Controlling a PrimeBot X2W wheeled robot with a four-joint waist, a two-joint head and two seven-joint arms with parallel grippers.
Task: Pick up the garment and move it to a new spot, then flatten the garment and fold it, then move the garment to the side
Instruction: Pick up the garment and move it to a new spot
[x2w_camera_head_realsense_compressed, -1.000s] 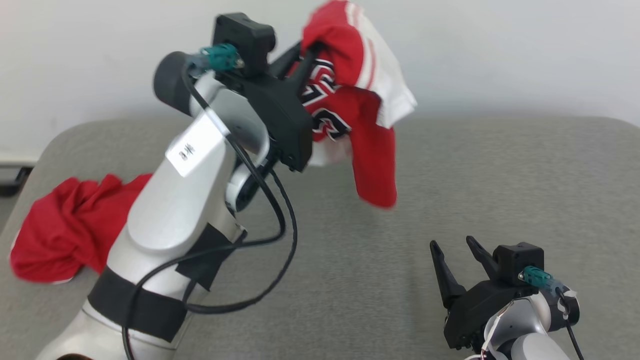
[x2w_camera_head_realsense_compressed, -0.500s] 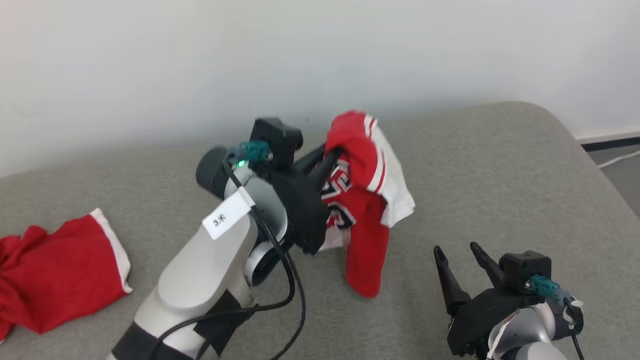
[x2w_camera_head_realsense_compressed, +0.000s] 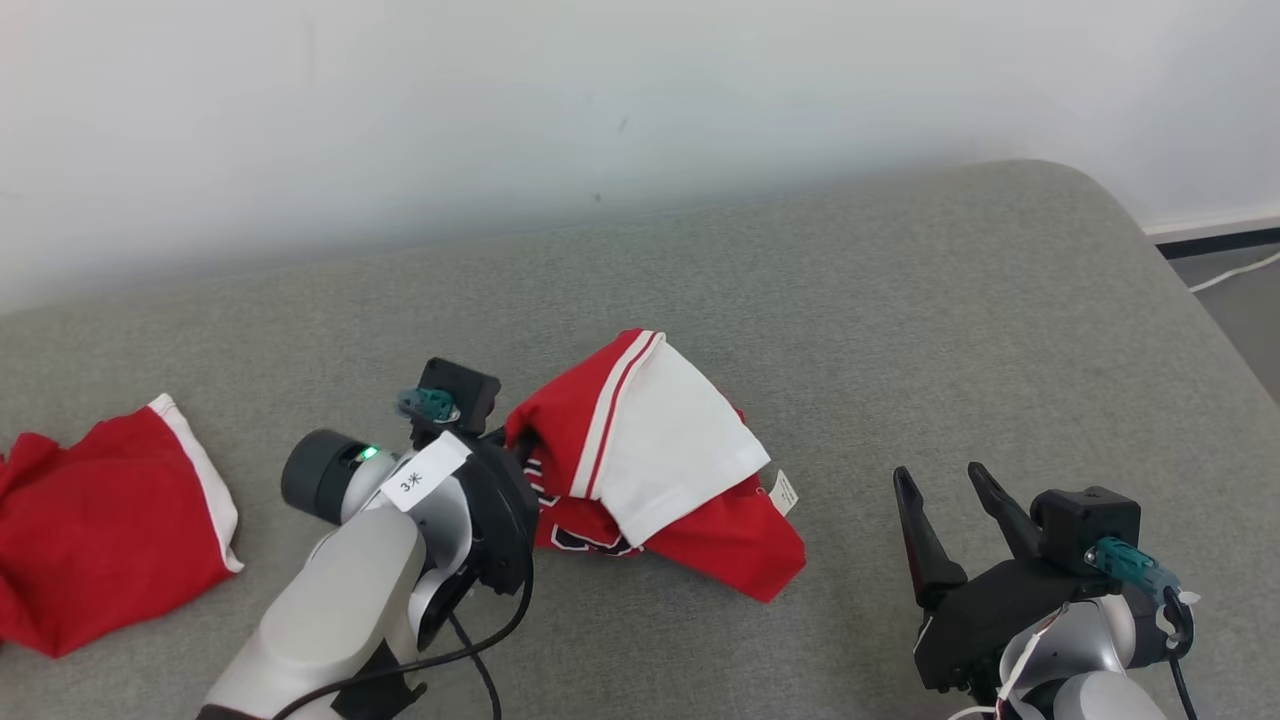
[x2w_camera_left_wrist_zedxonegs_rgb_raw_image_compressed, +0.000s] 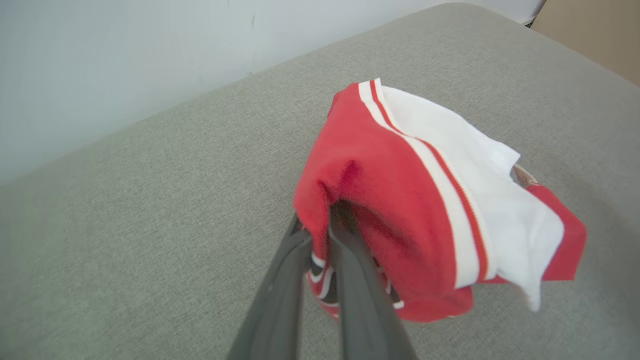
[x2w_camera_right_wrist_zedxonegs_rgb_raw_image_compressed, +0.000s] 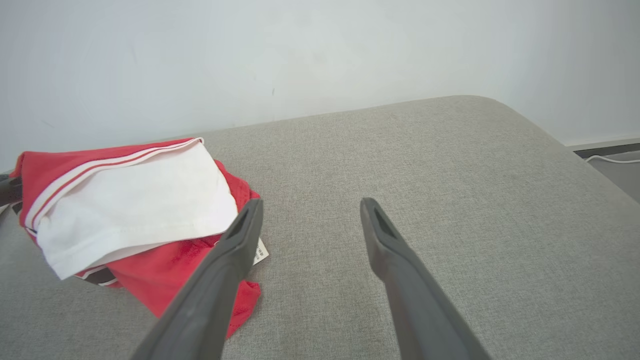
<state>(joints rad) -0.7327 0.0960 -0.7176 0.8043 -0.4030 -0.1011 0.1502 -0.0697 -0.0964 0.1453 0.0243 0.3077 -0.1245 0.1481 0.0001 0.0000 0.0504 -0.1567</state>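
The garment (x2w_camera_head_realsense_compressed: 650, 450), a red jersey with a white panel and red-and-white striped trim, lay in a crumpled heap on the grey fabric-covered worktop (x2w_camera_head_realsense_compressed: 900, 320), a little left of the middle and well clear of the edges. The left gripper (x2w_camera_left_wrist_zedxonegs_rgb_raw_image_compressed: 320, 225) was low at the heap's left side, its fingers almost together with a fold of red cloth between their tips. The right gripper (x2w_camera_head_realsense_compressed: 940, 475) hovered near the front right, its fingers wide apart and holding nothing, with bare worktop between it and the jersey. The jersey looked light, soft and limp. It would probably sag and bunch wherever it was lifted, slide easily over the cover, and need no delicate care. A pinch in the middle of the heap would likely only drag a lump, so the better places to hold seemed to be the striped hem of the white panel at the far side and the red corner pointing to the near right, one for each gripper, so the cloth could be drawn flat between them. By count there were two red garments, this one and another lying loose at the far left (x2w_camera_head_realsense_compressed: 100, 540), plus one small white label (x2w_camera_head_realsense_compressed: 785, 492) at the jersey's right edge and two grippers.
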